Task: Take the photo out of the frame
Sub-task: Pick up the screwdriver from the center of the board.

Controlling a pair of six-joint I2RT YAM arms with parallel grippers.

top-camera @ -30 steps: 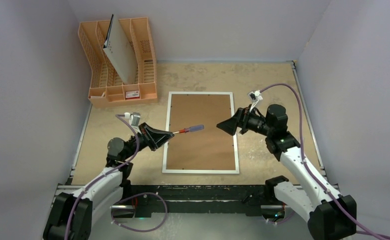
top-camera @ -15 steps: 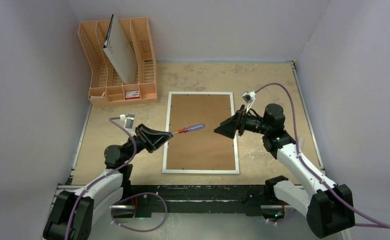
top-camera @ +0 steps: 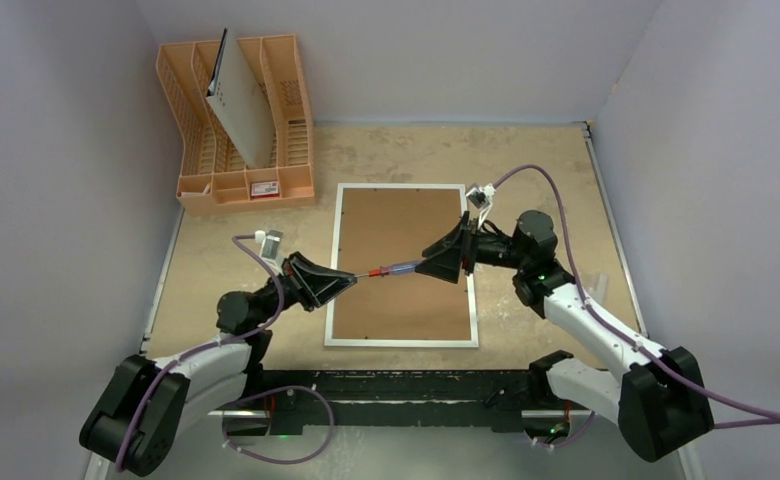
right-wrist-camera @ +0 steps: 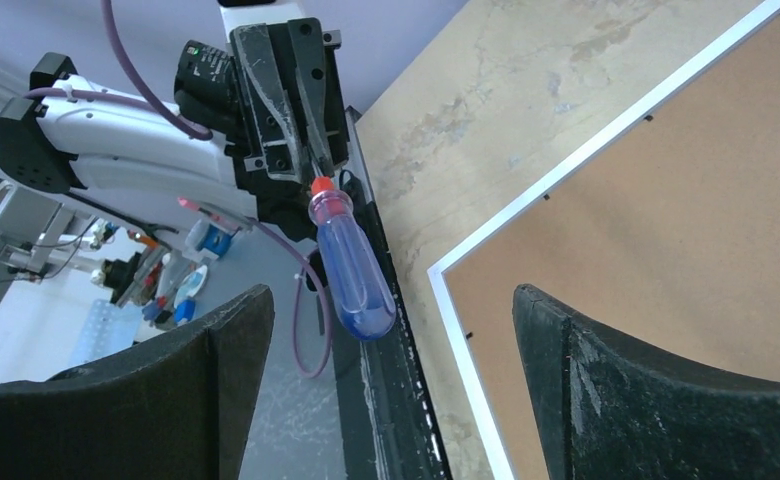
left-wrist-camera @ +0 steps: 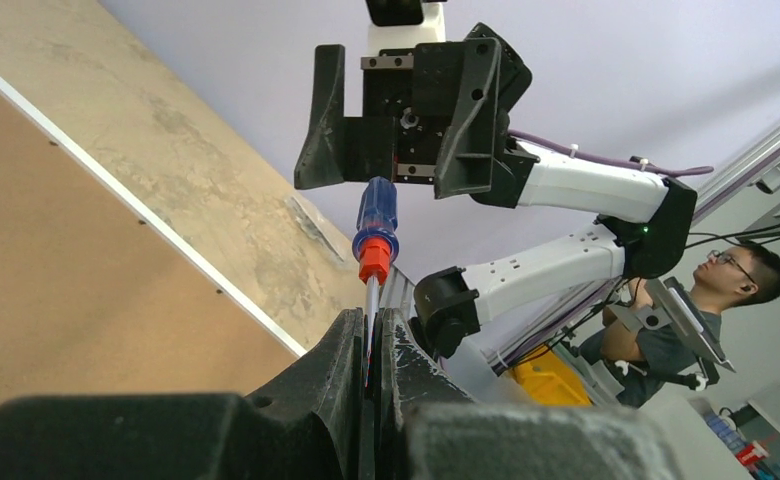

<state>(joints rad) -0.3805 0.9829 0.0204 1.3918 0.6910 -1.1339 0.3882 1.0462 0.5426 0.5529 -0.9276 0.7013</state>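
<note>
frame: flat, back up, centre of table, long axis near-far; photo hidden underneath
left gripper: clamped on screwdriver shaft, handle pointing right
right gripper: spread wide around handle, apparently not touching
views: right wrist shows the gap, top hides it

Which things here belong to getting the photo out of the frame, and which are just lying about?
In the job: frame, back up; screwdriver, shaft pinched in left gripper; right gripper, open at its handle. The photo itself is hidden.
Lying about: orange rack; perforated grey-white board leaning in it.
</note>
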